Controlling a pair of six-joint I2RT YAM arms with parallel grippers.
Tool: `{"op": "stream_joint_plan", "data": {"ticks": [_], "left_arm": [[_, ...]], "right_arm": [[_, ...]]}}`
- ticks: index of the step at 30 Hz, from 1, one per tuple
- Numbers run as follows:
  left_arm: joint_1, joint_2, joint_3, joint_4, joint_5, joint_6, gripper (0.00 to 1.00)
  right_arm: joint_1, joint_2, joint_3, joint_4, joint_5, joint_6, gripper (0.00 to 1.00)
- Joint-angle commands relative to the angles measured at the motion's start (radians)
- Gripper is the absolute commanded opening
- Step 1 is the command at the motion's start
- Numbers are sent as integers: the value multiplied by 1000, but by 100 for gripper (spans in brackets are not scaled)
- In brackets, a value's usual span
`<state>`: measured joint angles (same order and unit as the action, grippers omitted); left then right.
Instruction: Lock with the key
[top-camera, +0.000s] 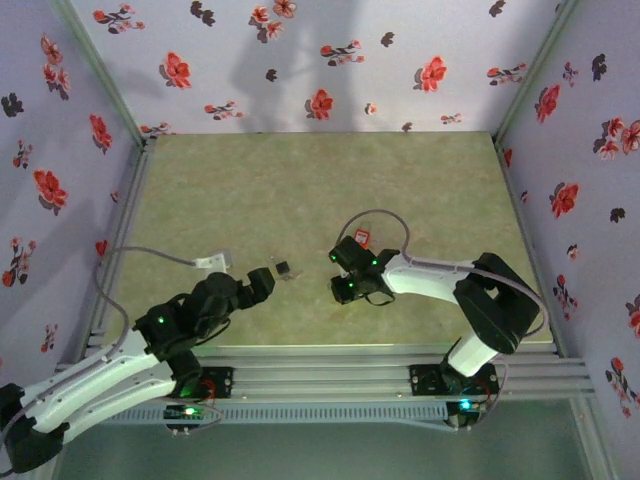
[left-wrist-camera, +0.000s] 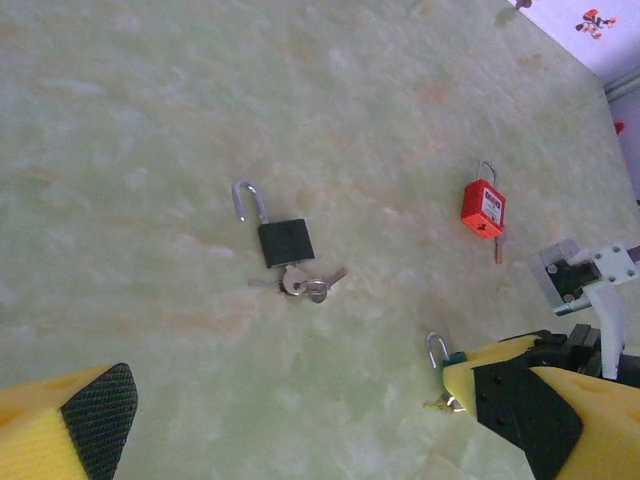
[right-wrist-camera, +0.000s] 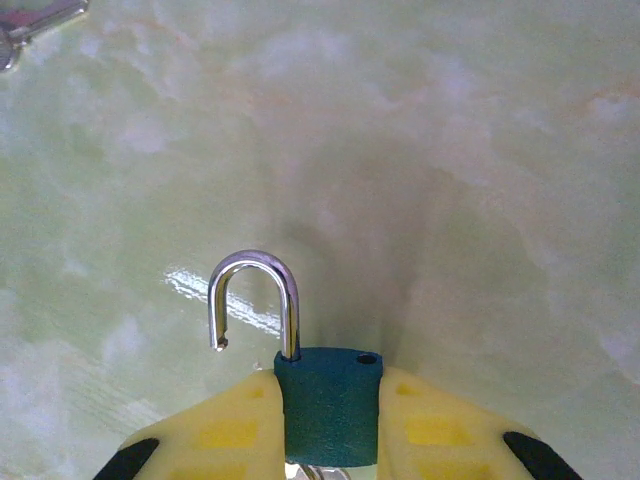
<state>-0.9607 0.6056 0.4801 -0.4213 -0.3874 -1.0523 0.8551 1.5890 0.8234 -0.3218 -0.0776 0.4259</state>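
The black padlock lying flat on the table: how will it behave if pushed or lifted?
The black padlock lies flat, so it would probably slide, not roll. Its open shackle may swing when lifted. The keys at its base look loose and would likely dangle.

Left arm: folded back on itself at the near left, forearm reaching forward and to the right, low over the bench. Left tool: jaws spread as wide as they go, nothing between them; in the left wrist view its yellow fingers with black textured pads stand at the two lower corners. Right arm: elbow raised at the near right, white forearm running leftward towards the centre, wrist bent downward. Right tool: yellow fingers drawn close together, clamping the body of a teal padlock from both sides.
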Motion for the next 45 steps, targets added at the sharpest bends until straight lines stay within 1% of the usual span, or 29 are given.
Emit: {"op": "stream_joint_plan", "data": {"ticks": [1, 6, 12, 20, 27, 34, 38, 45], "left_arm": [[-14, 17, -28, 131, 17, -80, 100], [-31, 79, -44, 214, 22, -108, 100], [-56, 210, -48, 333, 31, -125, 100], [-69, 338, -43, 488, 66, -157, 100], [-75, 450, -43, 616, 113, -197, 99], [-84, 541, -36, 718, 152, -220, 89], [-89, 579, -26, 742, 164, -226, 85], [-91, 625, -22, 784, 183, -233, 73]], "right_arm": [[-7, -39, -14, 35, -22, -4, 20], [-7, -63, -32, 62, -49, -3, 20], [-8, -94, -52, 96, -86, -3, 20], [-7, -155, -95, 169, -153, 0, 21], [-6, -194, -125, 215, -189, 6, 21], [-6, -216, -142, 247, -217, 10, 21], [-6, -226, -151, 259, -227, 10, 21], [-7, -233, -159, 277, -247, 14, 21]]}}
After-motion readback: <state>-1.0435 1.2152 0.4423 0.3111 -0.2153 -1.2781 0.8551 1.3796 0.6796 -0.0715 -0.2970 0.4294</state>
